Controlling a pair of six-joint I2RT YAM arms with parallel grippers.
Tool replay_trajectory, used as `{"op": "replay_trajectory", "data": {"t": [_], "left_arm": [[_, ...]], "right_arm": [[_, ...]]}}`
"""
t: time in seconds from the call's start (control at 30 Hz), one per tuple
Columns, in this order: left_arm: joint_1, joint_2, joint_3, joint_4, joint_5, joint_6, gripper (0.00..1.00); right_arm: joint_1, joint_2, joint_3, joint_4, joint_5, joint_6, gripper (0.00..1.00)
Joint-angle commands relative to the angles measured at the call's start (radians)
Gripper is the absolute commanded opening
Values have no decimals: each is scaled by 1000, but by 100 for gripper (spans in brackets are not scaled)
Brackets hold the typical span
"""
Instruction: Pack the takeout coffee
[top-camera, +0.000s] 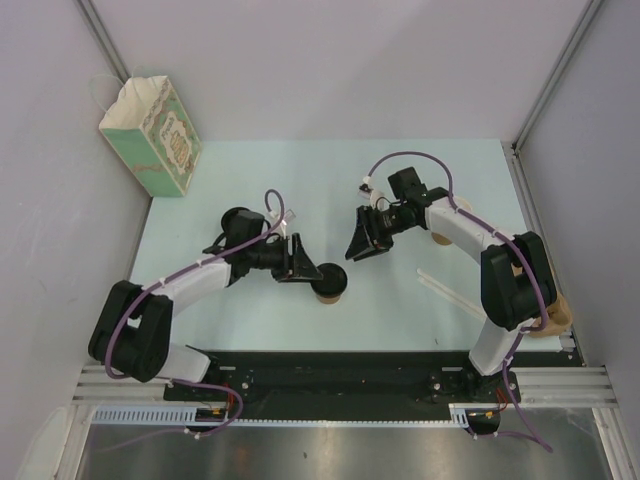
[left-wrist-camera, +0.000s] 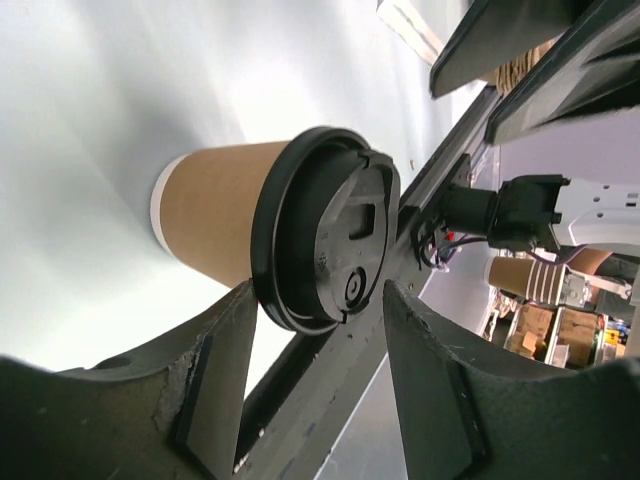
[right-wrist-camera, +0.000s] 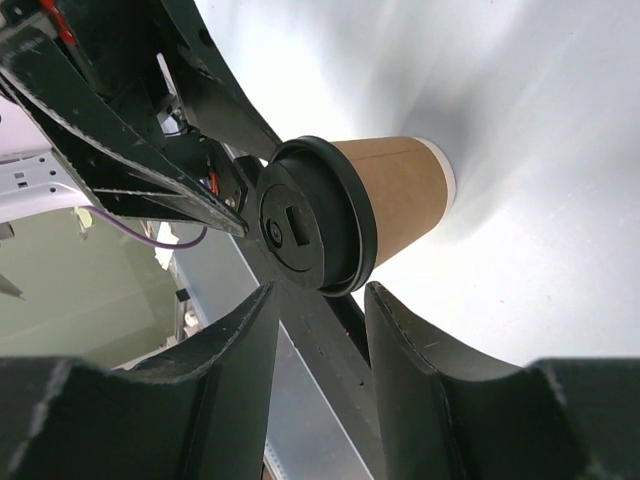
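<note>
The takeout coffee (top-camera: 331, 281), a tan paper cup with a black lid, stands on the pale table near the middle. In the left wrist view the coffee (left-wrist-camera: 215, 225) lies just beyond my fingertips, its lid edge between them. My left gripper (top-camera: 308, 270) is open right beside the lid, with its jaws (left-wrist-camera: 320, 335) spread wide. My right gripper (top-camera: 355, 250) is open and empty, a little up and to the right of the cup. In the right wrist view the coffee (right-wrist-camera: 395, 185) sits ahead of the open right gripper (right-wrist-camera: 318, 310), apart from it.
A mint patterned paper bag (top-camera: 152, 135) stands open at the far left corner. A stack of lidless tan cups (top-camera: 556, 314) sits at the right edge behind my right arm. Another tan object (top-camera: 438, 238) peeks out behind the right forearm. A black rail (top-camera: 330, 375) runs along the near edge.
</note>
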Motion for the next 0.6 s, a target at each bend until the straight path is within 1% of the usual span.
{"op": "replay_trajectory", "data": {"t": [0.0,0.13,0.37,0.57], "left_arm": [[1,31,60,81,-2,-20,59],[1,57,68,138,1,-44,59],[1,132,114,176,0,-37,59],[21,153,150,160,-6,-14,59]], "right_arm": [[-6,-12,31,-16,-9,-19,46],[-6,-12,28,-26,-13,-23,46],[-9,-23,16,-35,-26,-24,47],[-3,-38,-3,-27,-39,-16,48]]}}
